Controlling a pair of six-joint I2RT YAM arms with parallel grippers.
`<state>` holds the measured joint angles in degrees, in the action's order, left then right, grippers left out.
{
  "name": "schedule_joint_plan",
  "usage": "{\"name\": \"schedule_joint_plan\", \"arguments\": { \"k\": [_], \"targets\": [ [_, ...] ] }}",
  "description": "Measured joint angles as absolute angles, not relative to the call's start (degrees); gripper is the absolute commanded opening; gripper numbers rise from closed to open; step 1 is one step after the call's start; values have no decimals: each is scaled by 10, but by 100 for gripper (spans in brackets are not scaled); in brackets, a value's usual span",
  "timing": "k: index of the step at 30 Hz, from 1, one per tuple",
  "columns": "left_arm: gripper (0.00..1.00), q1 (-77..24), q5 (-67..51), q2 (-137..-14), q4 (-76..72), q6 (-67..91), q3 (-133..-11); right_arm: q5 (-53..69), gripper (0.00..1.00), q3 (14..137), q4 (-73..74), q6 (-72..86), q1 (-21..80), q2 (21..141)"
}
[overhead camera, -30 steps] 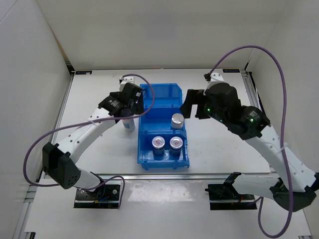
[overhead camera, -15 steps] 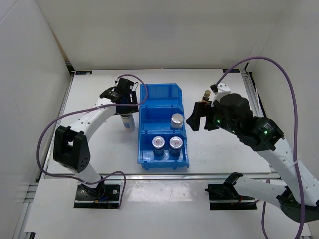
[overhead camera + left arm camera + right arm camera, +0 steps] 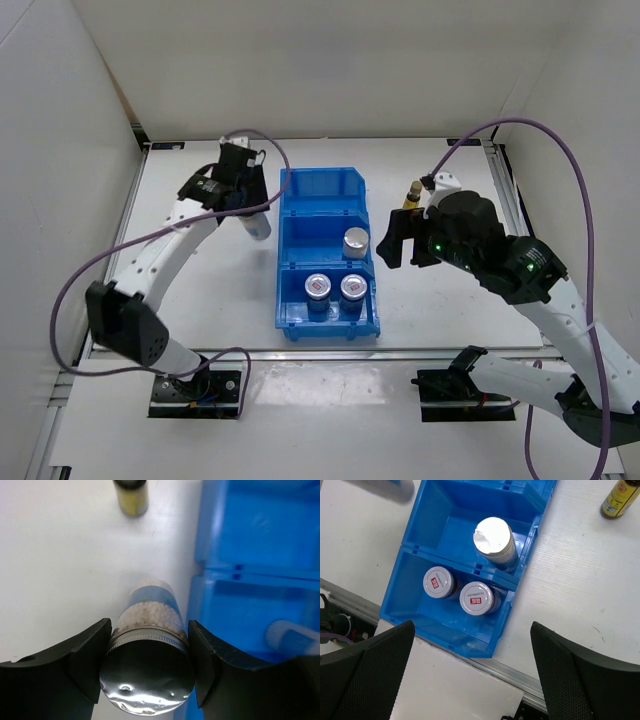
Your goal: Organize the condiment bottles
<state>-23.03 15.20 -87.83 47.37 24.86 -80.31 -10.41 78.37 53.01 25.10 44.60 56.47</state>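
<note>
Left jaws clasp the white-blue bottle point(image 3: 148, 645) beside the blue bin point(image 3: 250, 615); right jaws gape wide.

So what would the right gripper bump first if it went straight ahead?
Probably the blue bin, around the near compartment holding the two red-marked jars, though depth is hard to judge.

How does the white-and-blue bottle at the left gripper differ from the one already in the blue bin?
The outside bottle is beside the bin, on its left in the overhead view; the binned bottle stands in the bin's middle compartment. The outside bottle sits clamped at its lid between the fingers of the left gripper; the binned bottle is untouched, the right gripper open and clear of it. Both have white-and-blue bodies and silver lids.
</note>
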Motion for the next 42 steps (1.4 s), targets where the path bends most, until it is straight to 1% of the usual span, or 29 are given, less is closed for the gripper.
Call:
{"name": "schedule_joint_plan", "arguments": {
  "k": [5, 9, 12, 17, 20, 25, 26, 29, 32, 34, 39, 42],
  "targets": [
    [32, -279, 168, -789, 462, 245, -892, -108, 100, 765, 535, 253, 446, 553],
    [32, -314, 151, -754, 443, 252, -911, -108, 100, 758, 540, 259, 446, 554],
    [34, -336, 141, -779, 442, 258, -900, -112, 100, 752, 540, 265, 446, 553],
    [35, -371, 121, -882, 428, 272, -844, -117, 100, 751, 544, 267, 446, 551],
    [39, -384, 114, -929, 431, 275, -825, -120, 100, 752, 552, 268, 446, 551],
    [55, -393, 113, -962, 420, 278, -824, -126, 100, 752, 561, 272, 446, 549],
    [65, -394, 114, -965, 416, 279, -824, -127, 100, 752, 561, 274, 446, 549],
    [72, -397, 123, -979, 409, 279, -826, -130, 100, 752, 561, 280, 446, 550],
    [94, -402, 131, -1002, 406, 276, -832, -153, 100, 752, 567, 289, 446, 555],
    [99, -403, 133, -1014, 401, 276, -839, -173, 100, 752, 572, 295, 442, 565],
    [99, -404, 151, -1019, 408, 270, -869, -197, 100, 794, 584, 295, 419, 642],
    [99, -404, 177, -1007, 434, 261, -910, -190, 100, 837, 588, 283, 380, 703]
  ]
}}
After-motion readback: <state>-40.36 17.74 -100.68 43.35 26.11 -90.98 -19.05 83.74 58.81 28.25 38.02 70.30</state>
